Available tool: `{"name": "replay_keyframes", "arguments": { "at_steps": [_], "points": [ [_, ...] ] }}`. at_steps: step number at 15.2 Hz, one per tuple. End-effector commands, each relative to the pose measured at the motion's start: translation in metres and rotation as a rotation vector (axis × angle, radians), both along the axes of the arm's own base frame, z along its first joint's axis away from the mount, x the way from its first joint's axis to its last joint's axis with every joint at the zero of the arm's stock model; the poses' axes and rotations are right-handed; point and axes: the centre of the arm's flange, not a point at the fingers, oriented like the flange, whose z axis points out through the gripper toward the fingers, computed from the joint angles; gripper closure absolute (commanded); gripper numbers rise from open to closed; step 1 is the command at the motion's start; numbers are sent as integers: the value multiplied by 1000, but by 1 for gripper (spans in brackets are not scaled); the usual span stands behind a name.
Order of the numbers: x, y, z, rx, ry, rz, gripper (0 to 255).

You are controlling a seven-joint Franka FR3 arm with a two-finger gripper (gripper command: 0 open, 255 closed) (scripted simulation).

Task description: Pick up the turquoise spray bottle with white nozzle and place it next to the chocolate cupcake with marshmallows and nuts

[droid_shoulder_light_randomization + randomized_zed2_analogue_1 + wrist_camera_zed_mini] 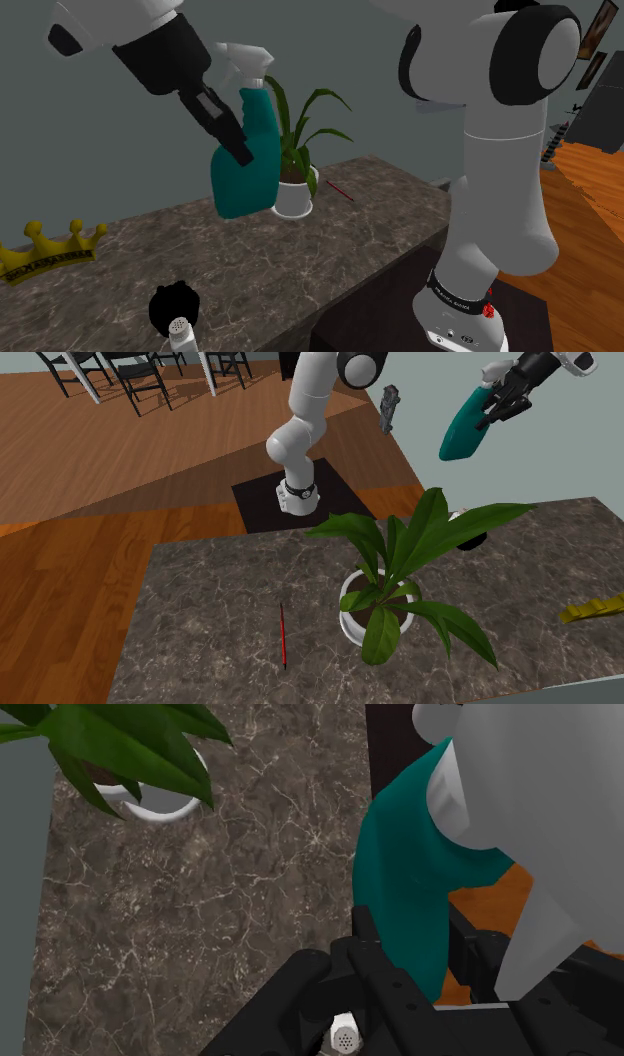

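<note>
My gripper (237, 142) is shut on the turquoise spray bottle (246, 172) with its white nozzle (245, 60), holding it in the air above the dark marble counter (340, 240). In the second exterior view the bottle (462, 432) hangs tilted from the gripper (503, 404), high over the counter's far side. The wrist view has the bottle's body (405, 884) clasped between the fingers (378, 966). The cupcake (174, 305), drawn black with a white shaker by it, stands on the counter below the bottle and nearer the front edge. Leaves partly hide the cupcake (474, 539).
A potted plant (294, 190) in a white pot (352, 614) stands just behind the bottle. A red pencil (283, 637) lies beside the pot. A yellow crown (50, 250) rests at the shoulder view's left. The arm's stand (470, 320) is beside the counter edge.
</note>
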Motion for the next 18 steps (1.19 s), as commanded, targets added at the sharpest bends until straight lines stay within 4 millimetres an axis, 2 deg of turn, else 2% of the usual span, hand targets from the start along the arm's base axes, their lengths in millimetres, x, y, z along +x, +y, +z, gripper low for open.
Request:
{"name": "replay_keyframes", "arguments": {
  "at_steps": [1,18],
  "points": [
    [-1,14,-4,-1,1,-3,255],
    [-1,14,-94,-1,1,-3,255]
  ]
}}
